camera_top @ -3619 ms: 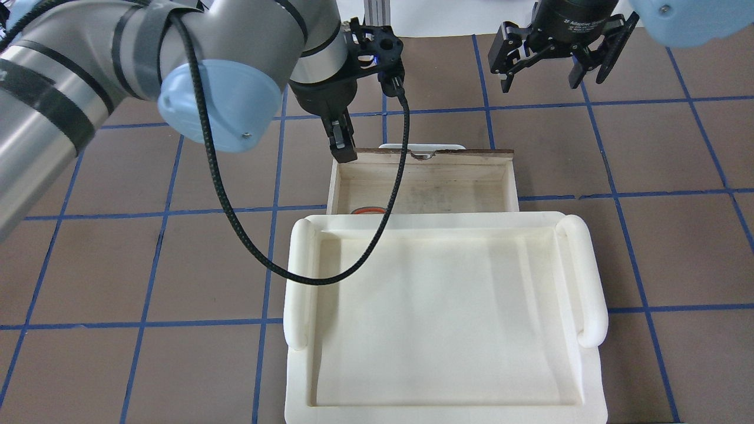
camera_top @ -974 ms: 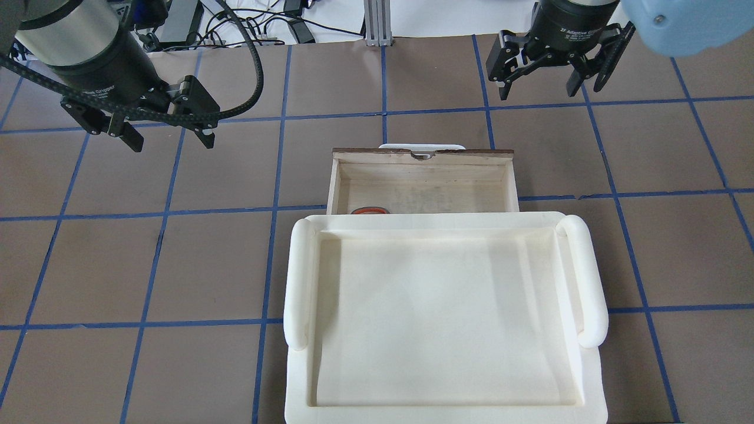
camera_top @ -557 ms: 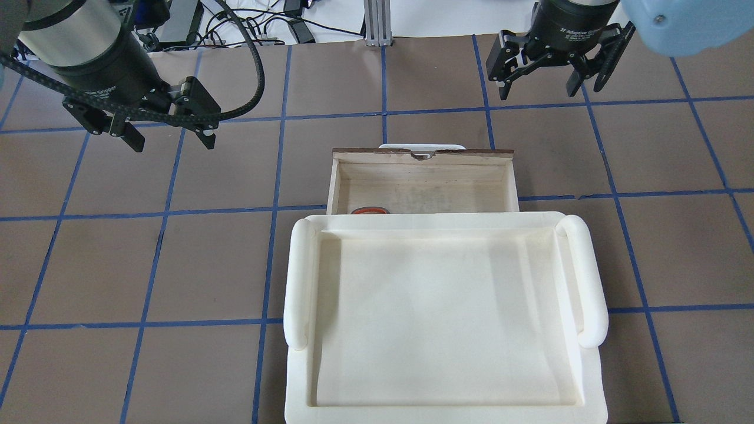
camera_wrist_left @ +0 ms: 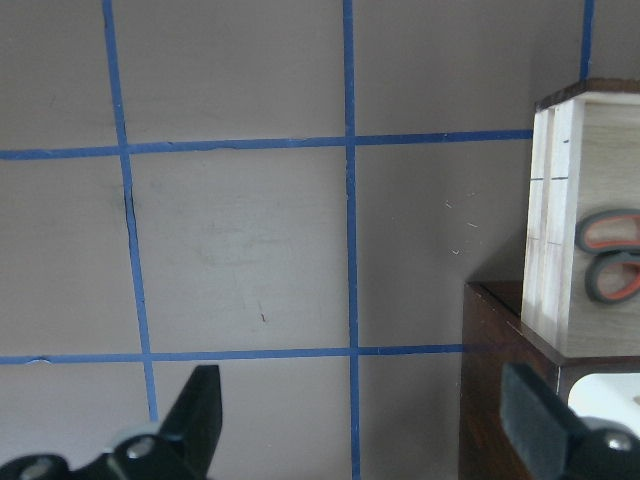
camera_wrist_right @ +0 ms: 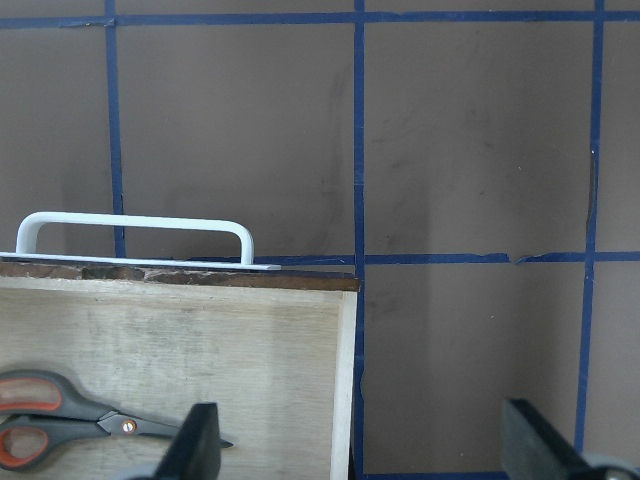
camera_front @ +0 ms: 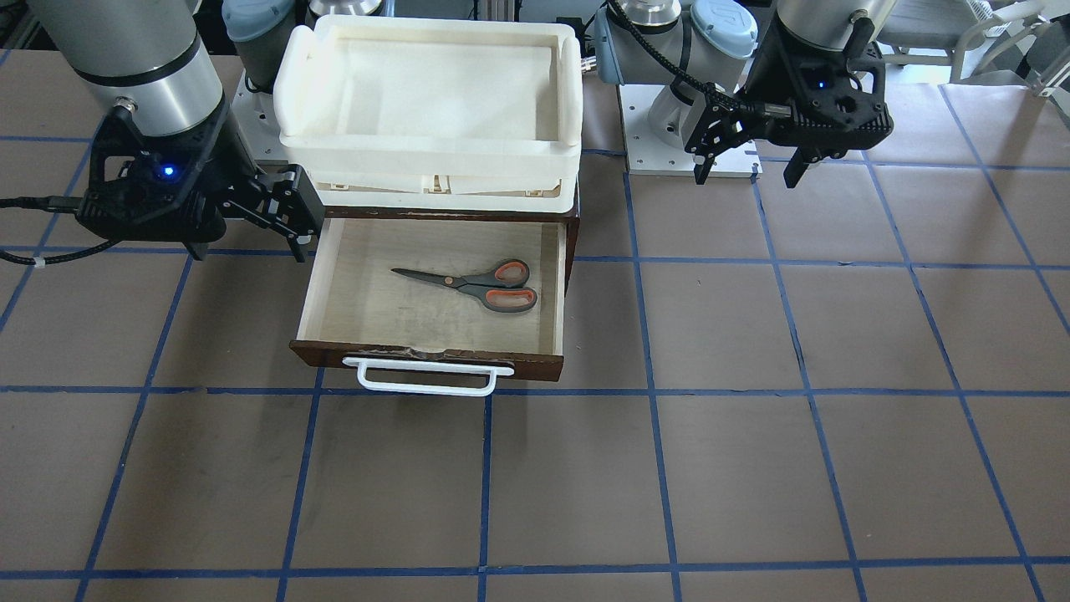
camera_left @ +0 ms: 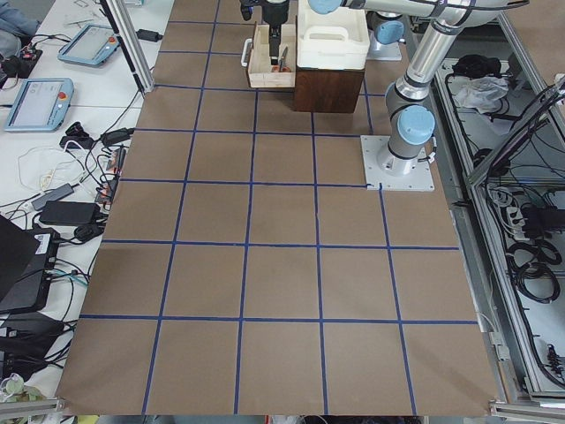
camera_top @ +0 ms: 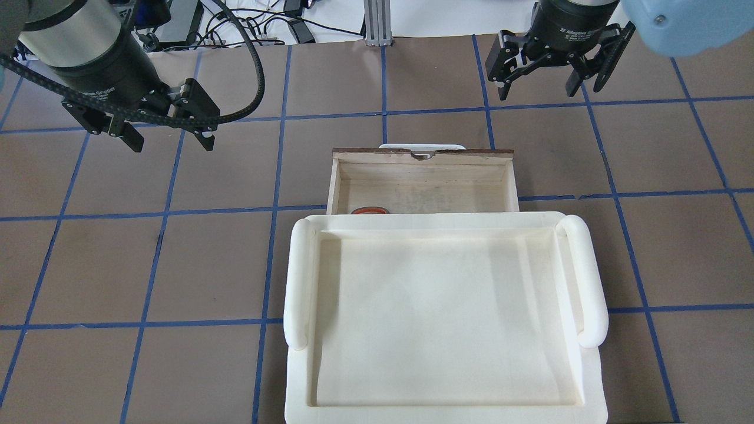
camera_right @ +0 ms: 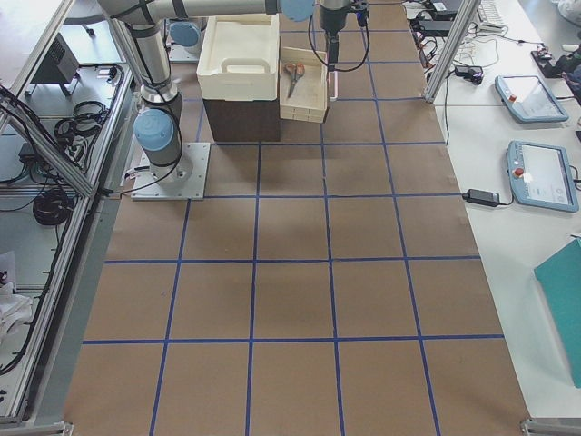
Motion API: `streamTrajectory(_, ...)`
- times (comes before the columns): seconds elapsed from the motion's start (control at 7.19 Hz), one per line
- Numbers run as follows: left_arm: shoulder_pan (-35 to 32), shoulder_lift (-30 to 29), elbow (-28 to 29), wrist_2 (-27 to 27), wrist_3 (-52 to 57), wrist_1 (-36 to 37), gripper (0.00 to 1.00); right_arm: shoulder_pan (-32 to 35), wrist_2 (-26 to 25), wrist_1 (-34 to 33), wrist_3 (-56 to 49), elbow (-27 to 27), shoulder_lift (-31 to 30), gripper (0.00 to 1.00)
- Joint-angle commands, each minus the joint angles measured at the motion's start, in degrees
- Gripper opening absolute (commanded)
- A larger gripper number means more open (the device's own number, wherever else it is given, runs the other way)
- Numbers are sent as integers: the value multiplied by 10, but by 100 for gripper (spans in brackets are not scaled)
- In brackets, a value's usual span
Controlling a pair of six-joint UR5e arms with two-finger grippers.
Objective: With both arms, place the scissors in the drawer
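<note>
The scissors [camera_front: 472,284] lie flat inside the pulled-out drawer [camera_front: 435,361], blades pointing toward the robot's right. A cream tray [camera_front: 426,159] sits above the drawer's rear and, from overhead, hides all but one orange loop. The left gripper [camera_top: 171,141] and right gripper [camera_top: 537,91] hang on either side of the drawer, jaws spread and empty.

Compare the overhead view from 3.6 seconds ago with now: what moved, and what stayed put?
The left gripper pulled back from the far left corner of the drawer, out to the robot's left, and hangs open over the table. The right gripper stayed open, almost unmoved. The scissors, open drawer and white tray are unchanged.
</note>
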Motion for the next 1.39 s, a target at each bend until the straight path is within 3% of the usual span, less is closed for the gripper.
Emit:
streamTrajectory(0.0, 2, 2, -7, 2, 20, 2, 100, 0, -1, 12, 0, 1, -2, 100)
streamTrajectory(0.14, 3, 2, -7, 2, 26, 2, 100, -1, -2, 38, 0, 1, -7, 100)
streamTrajectory(1.25, 0, 2, -7, -1, 14, 4, 100, -1, -4, 36, -3, 1, -7, 100)
